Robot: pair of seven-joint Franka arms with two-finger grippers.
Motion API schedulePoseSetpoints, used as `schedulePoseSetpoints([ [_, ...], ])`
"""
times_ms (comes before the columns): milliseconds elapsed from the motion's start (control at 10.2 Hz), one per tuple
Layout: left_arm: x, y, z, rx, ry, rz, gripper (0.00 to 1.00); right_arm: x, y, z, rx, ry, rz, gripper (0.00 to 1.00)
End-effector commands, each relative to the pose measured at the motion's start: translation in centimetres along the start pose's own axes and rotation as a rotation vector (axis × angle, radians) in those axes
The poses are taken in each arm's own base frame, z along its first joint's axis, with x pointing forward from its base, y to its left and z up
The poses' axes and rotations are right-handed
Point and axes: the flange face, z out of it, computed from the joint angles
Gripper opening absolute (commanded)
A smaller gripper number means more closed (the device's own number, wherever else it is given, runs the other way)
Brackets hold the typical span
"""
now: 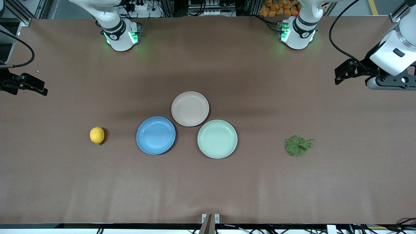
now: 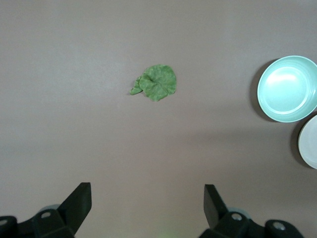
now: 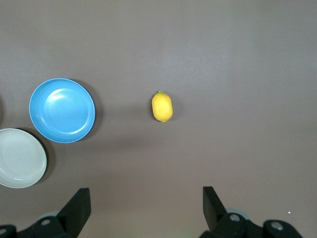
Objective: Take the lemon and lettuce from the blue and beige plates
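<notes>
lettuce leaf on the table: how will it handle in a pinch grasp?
The lettuce looks thin and wrinkled, so it will probably flop and fold. It lies flat on the table, so fingertips may scrape. Likely very light; a push would slide it.

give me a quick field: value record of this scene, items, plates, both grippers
lemon: on the table, toward the right arm's end, beside the blue plate, not on it
lettuce: on the table, toward the left arm's end, beside the green plate
blue plate: empty
beige plate: empty, farthest of the three from the front camera
green plate: empty
left gripper: open, holds nothing, above the table at the left arm's end
right gripper: open, holds nothing, above the table at the right arm's end
</notes>
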Motion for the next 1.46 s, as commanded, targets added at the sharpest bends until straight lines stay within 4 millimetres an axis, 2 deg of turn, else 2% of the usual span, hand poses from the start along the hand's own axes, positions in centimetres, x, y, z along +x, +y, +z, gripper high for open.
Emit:
schedulePoseSetpoints([
  [0, -0.11, 0.08, -0.9, 0.011, 0.008, -0.013, 1.0, -0.06, -0.05, -0.24, -0.01, -0.005, -0.01, 1.0],
  [488, -0.91, 0.07, -1.57, 0.012, 0.013, -0.017, 1.0, 0.37, -0.34, -0.62, -0.008, 0.036, -0.015, 1.0],
  [1366, -0.84, 0.0, -1.57, 0.01, 0.014, -0.012, 1.0, 0.6, -0.35, -0.75, -0.008, 0.056, -0.015, 1.0],
])
